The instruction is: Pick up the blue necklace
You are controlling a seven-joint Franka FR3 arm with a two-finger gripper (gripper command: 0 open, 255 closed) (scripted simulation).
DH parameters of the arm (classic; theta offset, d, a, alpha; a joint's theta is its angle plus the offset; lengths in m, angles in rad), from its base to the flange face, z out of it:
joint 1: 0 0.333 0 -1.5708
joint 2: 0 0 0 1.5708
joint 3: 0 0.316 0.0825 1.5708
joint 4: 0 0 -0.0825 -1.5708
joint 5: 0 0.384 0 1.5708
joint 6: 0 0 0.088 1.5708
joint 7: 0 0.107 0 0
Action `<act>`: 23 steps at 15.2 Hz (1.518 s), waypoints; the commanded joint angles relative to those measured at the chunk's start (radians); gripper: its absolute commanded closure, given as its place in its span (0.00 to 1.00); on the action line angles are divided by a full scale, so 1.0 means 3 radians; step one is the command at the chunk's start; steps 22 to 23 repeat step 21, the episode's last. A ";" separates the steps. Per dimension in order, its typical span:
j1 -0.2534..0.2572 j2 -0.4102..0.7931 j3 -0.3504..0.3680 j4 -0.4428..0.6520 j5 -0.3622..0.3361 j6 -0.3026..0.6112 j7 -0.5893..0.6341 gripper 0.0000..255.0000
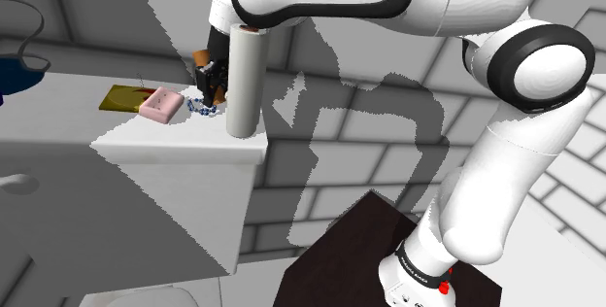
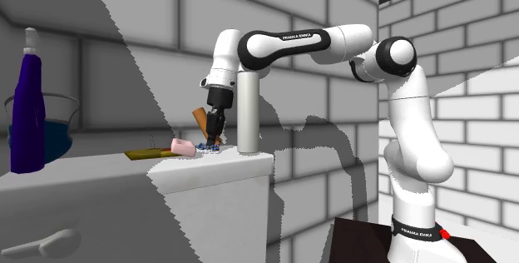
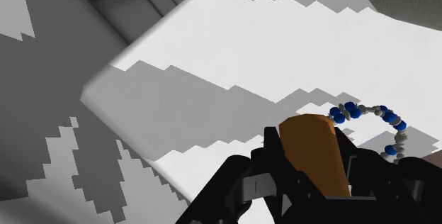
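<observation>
- Blue necklace (image 1: 201, 107) lies just below the gripper (image 1: 208, 93), offset slightly toward the pink block (image 1: 158, 107).
- Grip state: cannot tell; an orange-brown thing (image 3: 312, 152) hides it.

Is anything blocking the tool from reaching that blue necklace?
Possibly. In the wrist view an orange-brown object sits right at the tool, and the blue bead necklace lies just beyond it. The tall white cylinder stands beside them, not between.

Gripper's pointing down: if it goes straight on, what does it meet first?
Probably the blue necklace on the white ledge, right below the gripper. Depth is unclear, and a brown object sits close against it too.
</observation>
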 commanded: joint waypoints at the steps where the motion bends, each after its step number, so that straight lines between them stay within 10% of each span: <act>1: 0.0006 0.0020 0.0008 -0.0019 0.0007 -0.0001 -0.0003 1.00; 23: 0.0015 0.0101 0.0011 0.0786 -0.0027 -0.0723 0.0063 1.00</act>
